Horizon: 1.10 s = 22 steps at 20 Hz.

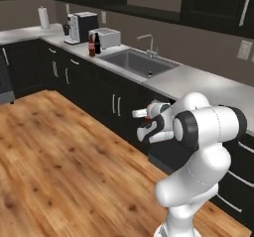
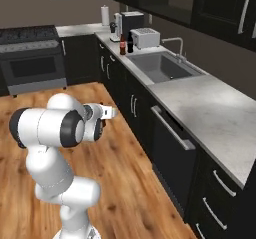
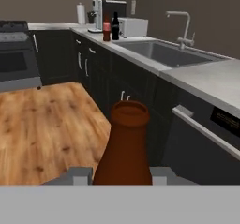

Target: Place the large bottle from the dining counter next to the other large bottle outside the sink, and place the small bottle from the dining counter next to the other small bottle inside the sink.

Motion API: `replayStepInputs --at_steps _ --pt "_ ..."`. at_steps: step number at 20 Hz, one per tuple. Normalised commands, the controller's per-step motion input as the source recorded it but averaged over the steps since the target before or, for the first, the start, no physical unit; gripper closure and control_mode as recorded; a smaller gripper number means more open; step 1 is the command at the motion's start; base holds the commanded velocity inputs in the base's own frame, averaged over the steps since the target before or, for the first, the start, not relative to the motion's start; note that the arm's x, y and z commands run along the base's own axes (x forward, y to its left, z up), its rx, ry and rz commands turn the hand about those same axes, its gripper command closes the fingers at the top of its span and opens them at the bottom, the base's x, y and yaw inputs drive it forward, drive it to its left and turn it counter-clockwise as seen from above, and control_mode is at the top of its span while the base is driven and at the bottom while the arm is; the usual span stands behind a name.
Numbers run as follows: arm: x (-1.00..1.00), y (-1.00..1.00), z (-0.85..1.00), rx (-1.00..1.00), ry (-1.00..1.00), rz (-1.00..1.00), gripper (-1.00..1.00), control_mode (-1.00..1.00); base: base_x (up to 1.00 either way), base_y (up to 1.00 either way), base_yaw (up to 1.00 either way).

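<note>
My gripper (image 3: 121, 174) is shut on the small bottle (image 3: 124, 148), a brown cola bottle whose neck rises between the fingers (image 3: 77, 175). The gripper (image 1: 140, 114) (image 2: 111, 112) hangs in front of the dark cabinets, well short of the sink (image 1: 134, 62) (image 2: 160, 65) (image 3: 164, 53). On the worktop at the sink's far end, the large red-labelled cola bottle (image 1: 91, 45) (image 2: 122, 44) (image 3: 107, 31) stands upright beside the near-black large bottle (image 1: 97, 43) (image 2: 130, 42) (image 3: 115, 27). A tiny dark thing (image 1: 150, 74) lies in the basin. The dining counter is out of view.
A curved faucet (image 1: 149, 42) stands behind the sink. A toaster (image 1: 106, 36), a coffee machine (image 1: 79, 27) and a paper roll (image 1: 43, 17) lie beyond the bottles. A stove (image 2: 30, 58) is at the far left; a dishwasher front (image 2: 170, 148) is near me. Wooden floor lies open on the left.
</note>
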Motion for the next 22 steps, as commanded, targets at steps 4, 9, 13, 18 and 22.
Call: replayStepInputs --at_steps 4,9,13,18,22 --pt "0.0 0.0 0.0 0.0 0.0 0.0 1.0 1.0 0.78 0.0 -0.12" --pt "0.0 0.0 0.0 0.0 0.0 0.0 1.0 1.0 0.65 0.0 -0.14" --pt "0.0 0.0 0.0 0.0 0.0 0.0 1.0 1.0 0.61 0.0 -0.15" --pt "0.0 0.0 0.0 0.0 0.0 0.0 1.0 1.0 0.57 0.0 -0.16" --pt "0.0 0.0 0.0 0.0 0.0 0.0 1.0 1.0 0.54 0.01 -0.17"
